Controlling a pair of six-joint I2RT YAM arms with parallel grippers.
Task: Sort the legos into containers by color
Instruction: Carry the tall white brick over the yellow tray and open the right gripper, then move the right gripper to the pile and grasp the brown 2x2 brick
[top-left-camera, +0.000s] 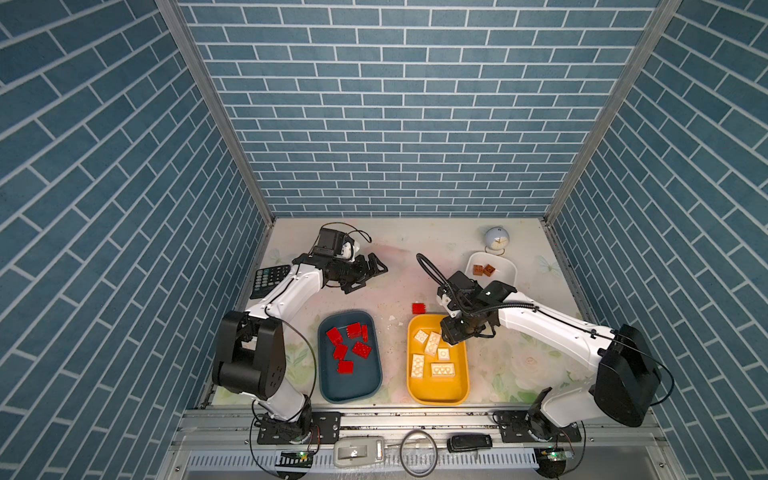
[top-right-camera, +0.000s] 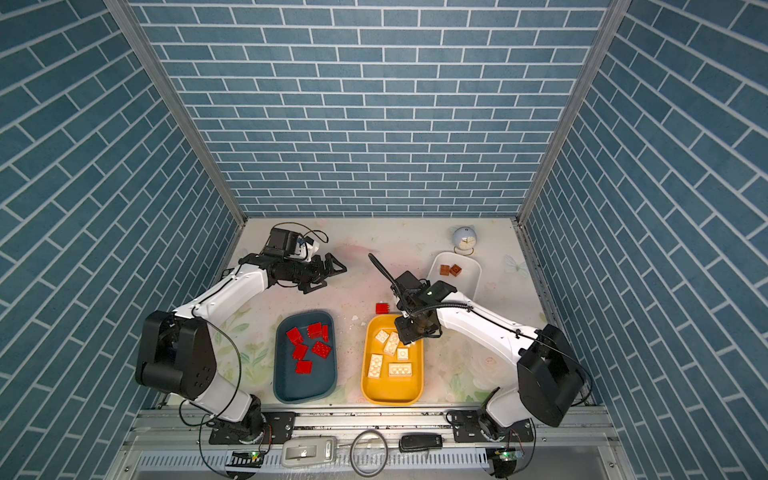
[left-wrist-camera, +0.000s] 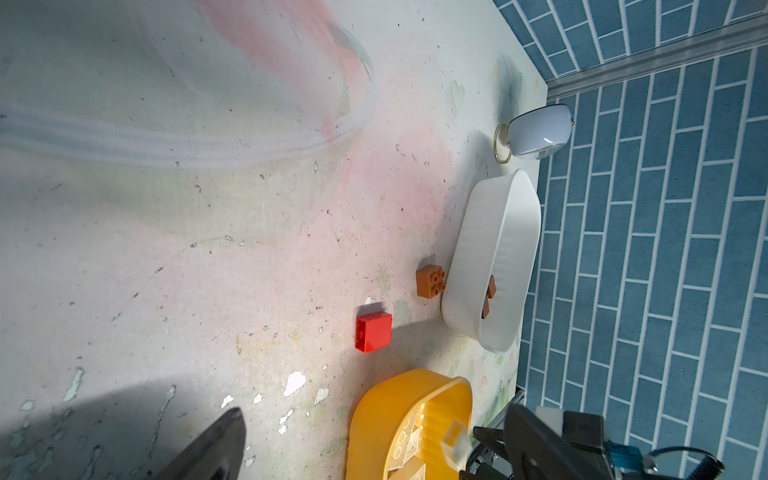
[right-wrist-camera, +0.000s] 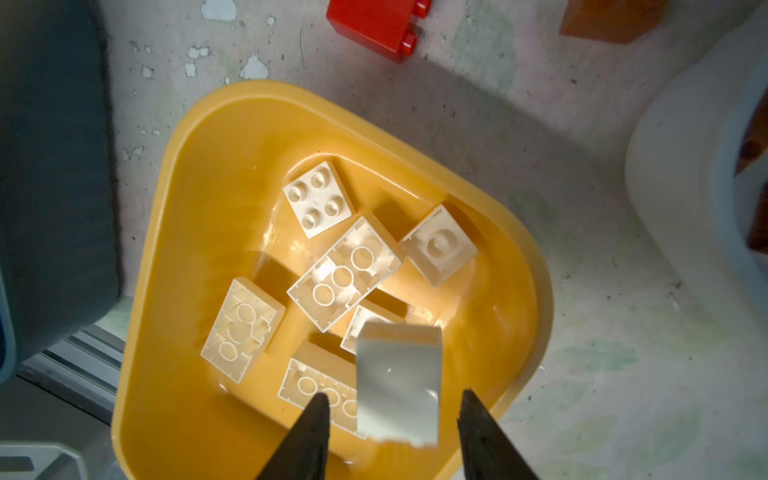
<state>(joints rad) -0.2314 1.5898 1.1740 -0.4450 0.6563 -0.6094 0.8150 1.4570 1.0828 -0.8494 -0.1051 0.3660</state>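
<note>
Right gripper (right-wrist-camera: 392, 399) stands parted over the glossy yellow tray (right-wrist-camera: 174, 232). A smooth cream brick (right-wrist-camera: 399, 374) hangs loose between its black jaws (blurred, touching neither) above studded and hollow-bottomed cream legos (right-wrist-camera: 345, 274). Left gripper (top-left-camera: 370, 275) gapes empty.
</note>
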